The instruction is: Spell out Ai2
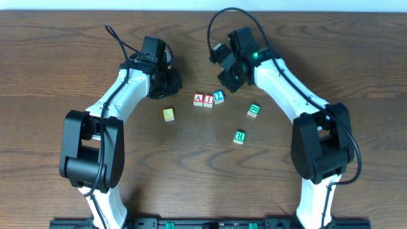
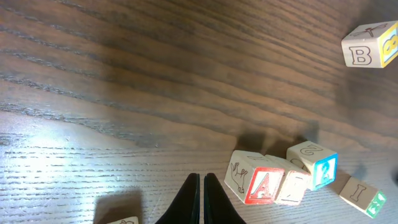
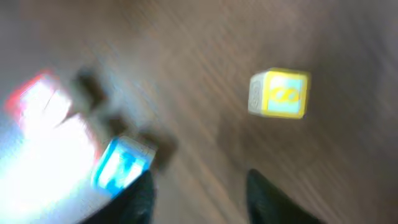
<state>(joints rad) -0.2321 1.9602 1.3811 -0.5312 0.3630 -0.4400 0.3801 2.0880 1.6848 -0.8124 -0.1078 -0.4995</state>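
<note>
Three small white cubes stand in a row at the table's middle: the red "A" cube, the red "I" cube and the blue "2" cube, which is slightly offset and turned. They also show in the left wrist view: the "A" cube, the "I" cube, the "2" cube. My left gripper is shut and empty, left of the row. My right gripper is open and empty, just above and right of the blurred "2" cube.
A yellow cube lies left of the row and another shows in the right wrist view. Two green-lettered cubes lie to the right. A "B" cube shows in the left wrist view.
</note>
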